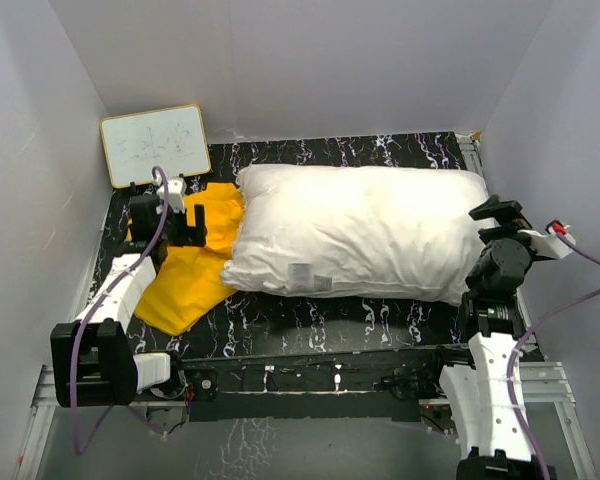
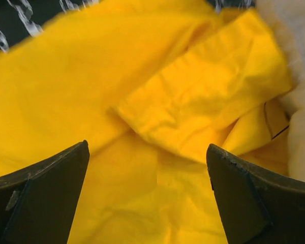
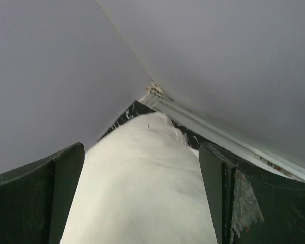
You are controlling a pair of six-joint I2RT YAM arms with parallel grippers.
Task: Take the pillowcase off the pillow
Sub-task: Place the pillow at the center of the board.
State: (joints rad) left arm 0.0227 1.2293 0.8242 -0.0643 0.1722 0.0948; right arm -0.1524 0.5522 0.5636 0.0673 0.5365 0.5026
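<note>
The white pillow [image 1: 360,230] lies across the black marbled table, bare of any cover. The yellow pillowcase [image 1: 192,268] lies crumpled flat on the table against the pillow's left end; no print shows. My left gripper [image 1: 185,225] hovers open just over its far part. In the left wrist view the gripper [image 2: 147,147] is open over folded yellow fabric [image 2: 142,101], empty, with the pillow's edge [image 2: 300,142] at the right. My right gripper [image 1: 492,222] is open at the pillow's right end. In the right wrist view the gripper [image 3: 141,147] straddles the pillow [image 3: 142,193] without closing.
A white-faced board [image 1: 155,143] leans at the back left corner. White walls [image 1: 300,60] enclose the table on three sides, close to both arms. A metal rail [image 1: 310,385] runs along the near edge.
</note>
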